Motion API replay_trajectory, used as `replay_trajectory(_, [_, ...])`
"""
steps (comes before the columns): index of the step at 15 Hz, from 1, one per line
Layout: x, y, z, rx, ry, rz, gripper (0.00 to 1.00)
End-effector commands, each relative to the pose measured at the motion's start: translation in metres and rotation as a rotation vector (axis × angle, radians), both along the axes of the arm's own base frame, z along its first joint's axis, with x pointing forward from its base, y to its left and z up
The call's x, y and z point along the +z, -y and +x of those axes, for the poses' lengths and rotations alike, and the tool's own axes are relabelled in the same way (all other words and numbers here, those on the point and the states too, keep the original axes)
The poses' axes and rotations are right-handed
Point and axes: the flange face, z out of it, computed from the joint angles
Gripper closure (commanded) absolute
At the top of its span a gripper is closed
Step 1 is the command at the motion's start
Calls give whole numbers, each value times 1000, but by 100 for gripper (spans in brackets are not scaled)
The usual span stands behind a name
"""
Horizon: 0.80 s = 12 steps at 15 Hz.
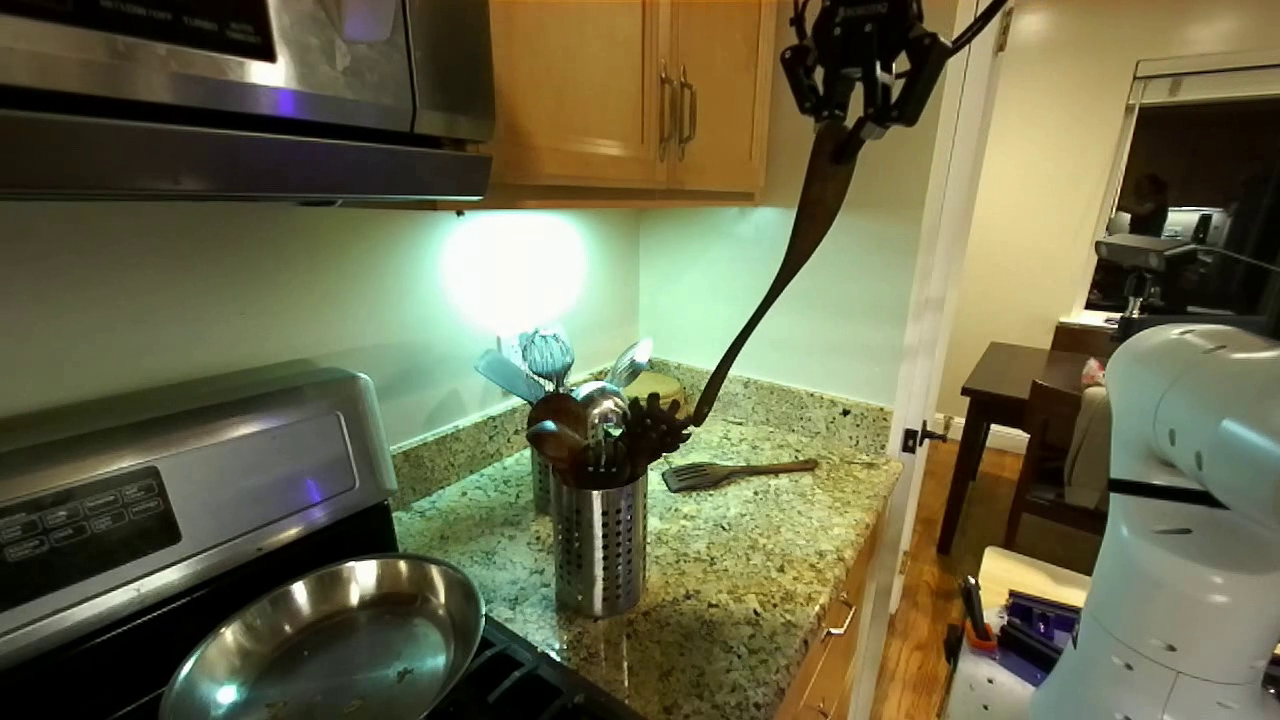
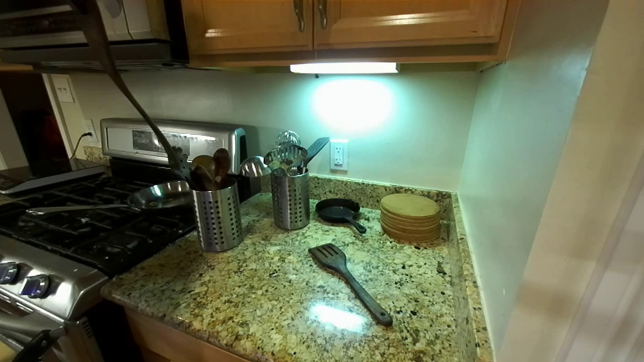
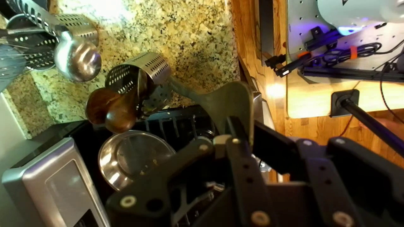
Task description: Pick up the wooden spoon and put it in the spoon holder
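At the bottom of the wrist view, nearest of all, the jaws are pinched on the broad end of the spoon (image 3: 222, 100), whose thin handle slants down toward the holder (image 3: 156, 66). The handle's tip seems to hang just outside the holder's rim, near the pasta fork (image 1: 655, 430); whether the two touch I cannot tell. I take this as the placing step, with the spoon held in the air, not yet inside. The next move likely calls for swinging the tip over the mouth, into the gap beside the wooden heads (image 3: 121, 115), then lowering before letting go.

Around the tip, brown shapes crowd together and depth is hard to judge. The jaws are out of frame in an exterior view, where the spoon's upper end is lost against the microwave (image 2: 55, 40). Farther along the counter (image 1: 730, 530), behind the holder as an exterior view has it, a second canister (image 1: 541, 485) shows only a sliver of its wall.
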Motion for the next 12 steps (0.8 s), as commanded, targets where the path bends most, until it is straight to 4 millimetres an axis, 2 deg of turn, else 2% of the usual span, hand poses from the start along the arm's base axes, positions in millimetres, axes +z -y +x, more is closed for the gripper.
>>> replay_trajectory(1, [2,4,21,137,-29,-18,95])
replay_trajectory(7, [-2,0,51,344,-56,-67,95])
replay_trajectory(12, [7,2,68,436,-69,-118,95])
